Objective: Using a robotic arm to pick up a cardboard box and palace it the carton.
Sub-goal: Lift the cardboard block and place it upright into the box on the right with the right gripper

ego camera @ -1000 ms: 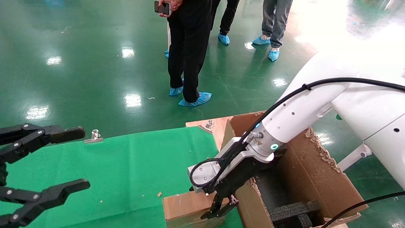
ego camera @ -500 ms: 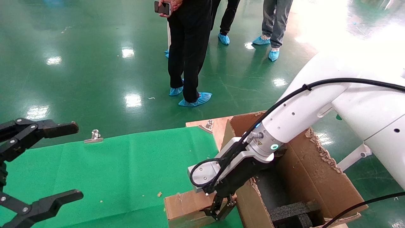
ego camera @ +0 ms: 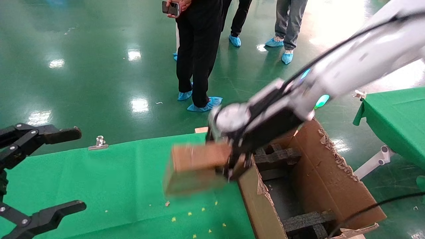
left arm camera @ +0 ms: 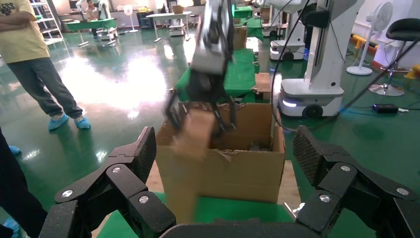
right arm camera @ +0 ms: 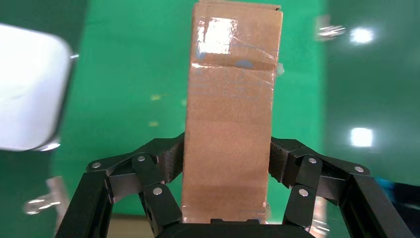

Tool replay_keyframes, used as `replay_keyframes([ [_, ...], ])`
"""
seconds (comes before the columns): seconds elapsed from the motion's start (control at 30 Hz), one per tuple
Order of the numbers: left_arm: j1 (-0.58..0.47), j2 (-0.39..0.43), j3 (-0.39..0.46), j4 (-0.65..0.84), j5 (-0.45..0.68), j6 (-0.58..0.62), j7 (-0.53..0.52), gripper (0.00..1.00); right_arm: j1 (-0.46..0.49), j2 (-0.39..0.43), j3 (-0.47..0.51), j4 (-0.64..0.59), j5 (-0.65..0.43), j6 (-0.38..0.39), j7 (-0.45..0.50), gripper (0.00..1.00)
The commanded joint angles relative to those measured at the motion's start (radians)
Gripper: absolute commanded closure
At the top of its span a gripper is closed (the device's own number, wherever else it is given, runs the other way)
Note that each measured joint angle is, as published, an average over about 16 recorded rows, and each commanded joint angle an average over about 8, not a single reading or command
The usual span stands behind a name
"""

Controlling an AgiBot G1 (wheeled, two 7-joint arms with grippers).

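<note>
My right gripper (ego camera: pixel 232 166), on the white arm with the teal ring, is shut on the small brown cardboard box (ego camera: pixel 196 167) and holds it in the air above the green cloth, just left of the carton's near wall. In the right wrist view the taped cardboard box (right arm camera: pixel 230 109) sits squeezed between both pads of the right gripper (right arm camera: pixel 227 161). The large carton (ego camera: pixel 332 186) with ragged flaps and black foam inserts (ego camera: pixel 305 220) stands at the right; it also shows in the left wrist view (left arm camera: pixel 247 163). My left gripper (ego camera: pixel 49 172) is open and empty at the far left.
A green cloth (ego camera: pixel 109 179) covers the table, with small cardboard crumbs (ego camera: pixel 199 215) near the front. Metal clips (ego camera: pixel 99 142) hold its far edge. Several people in blue shoe covers (ego camera: pixel 202 105) stand beyond the table. Another green-covered table (ego camera: pixel 398 122) is at the right.
My right gripper closed on the cardboard box and lifted it off the cloth, up and away from me. Crumbs now lie where the box stood. The left gripper barely moved.
</note>
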Motion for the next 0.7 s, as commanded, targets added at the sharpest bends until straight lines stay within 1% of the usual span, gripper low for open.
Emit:
replay_keyframes([
  [0.03, 0.000, 0.000, 0.000, 0.000, 0.000, 0.000, 0.000, 0.00, 0.049, 0.015, -0.005, -0.019, 0.022, -0.003, -0.011, 1.00],
  [0.2, 0.000, 0.000, 0.000, 0.000, 0.000, 0.000, 0.000, 0.00, 0.162, 0.050, -0.052, -0.055, 0.054, -0.005, -0.040, 1.00],
  [0.4, 0.000, 0.000, 0.000, 0.000, 0.000, 0.000, 0.000, 0.00, 0.257, 0.113, -0.134, -0.079, 0.083, -0.007, -0.061, 1.00],
  [0.53, 0.000, 0.000, 0.000, 0.000, 0.000, 0.000, 0.000, 0.00, 0.316, 0.175, -0.202, -0.075, 0.093, -0.009, -0.054, 1.00],
  [0.7, 0.000, 0.000, 0.000, 0.000, 0.000, 0.000, 0.000, 0.00, 0.398, 0.260, -0.297, -0.046, 0.088, -0.010, -0.021, 1.00],
])
